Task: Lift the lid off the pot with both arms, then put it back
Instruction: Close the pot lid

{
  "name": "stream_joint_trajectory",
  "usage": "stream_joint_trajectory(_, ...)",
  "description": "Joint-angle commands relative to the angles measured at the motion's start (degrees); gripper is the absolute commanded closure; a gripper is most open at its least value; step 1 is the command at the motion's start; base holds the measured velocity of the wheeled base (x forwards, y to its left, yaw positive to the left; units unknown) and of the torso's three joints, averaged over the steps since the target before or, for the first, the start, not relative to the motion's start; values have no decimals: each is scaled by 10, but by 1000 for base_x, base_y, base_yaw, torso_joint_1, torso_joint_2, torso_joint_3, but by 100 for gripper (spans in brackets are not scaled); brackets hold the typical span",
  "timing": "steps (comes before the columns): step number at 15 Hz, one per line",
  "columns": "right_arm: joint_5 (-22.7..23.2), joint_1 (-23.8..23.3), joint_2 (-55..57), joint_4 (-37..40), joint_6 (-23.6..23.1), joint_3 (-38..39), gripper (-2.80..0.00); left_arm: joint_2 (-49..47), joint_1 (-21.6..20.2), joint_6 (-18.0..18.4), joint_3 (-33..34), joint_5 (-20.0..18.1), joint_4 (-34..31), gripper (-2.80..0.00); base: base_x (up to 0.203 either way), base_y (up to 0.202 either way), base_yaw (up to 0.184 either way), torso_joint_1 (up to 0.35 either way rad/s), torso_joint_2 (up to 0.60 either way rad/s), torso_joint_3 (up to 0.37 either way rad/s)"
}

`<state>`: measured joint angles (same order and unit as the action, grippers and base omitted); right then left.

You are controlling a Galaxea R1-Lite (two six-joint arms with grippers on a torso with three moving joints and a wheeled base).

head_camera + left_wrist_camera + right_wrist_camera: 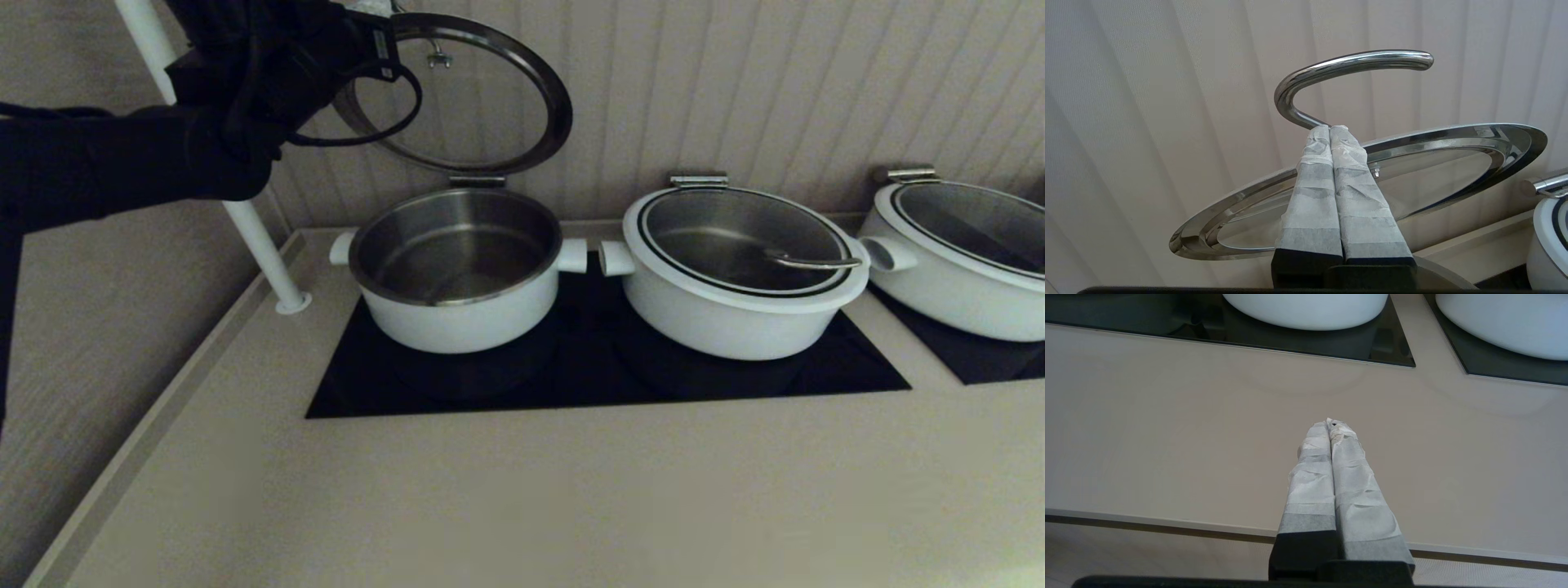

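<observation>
We see the left end effector [1330, 128] clenched beside the handle [1331, 73], lid [482, 98] swung up over pot [457, 269]; right end effector [1331, 424] clenched empty above bench [1167, 437]. Next, we judge: lower lid gently.

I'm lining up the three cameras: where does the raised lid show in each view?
Head view: lid upper centre, tilted open above the pot, beside the left gripper.
Left wrist view: lid fills the middle.
Right wrist view: not in it.
Shared landmark: its curved metal handle.

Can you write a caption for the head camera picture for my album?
Left gripper is beside the lid tilted open above the pot.
</observation>
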<state>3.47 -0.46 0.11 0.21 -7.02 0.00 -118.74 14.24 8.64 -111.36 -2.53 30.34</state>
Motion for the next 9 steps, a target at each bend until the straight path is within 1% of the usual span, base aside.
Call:
stream_joint_trajectory(1, 0, 0, 0, 0, 0, 0, 0, -3, 0, 1, 0, 0, 0, 0, 0, 0, 0, 0, 0, 0)
stream_joint_trajectory(9, 0, 0, 0, 0, -1, 0, 0, -16, -1, 1, 0, 0, 5, 0, 0, 0, 0, 0, 0, 0)
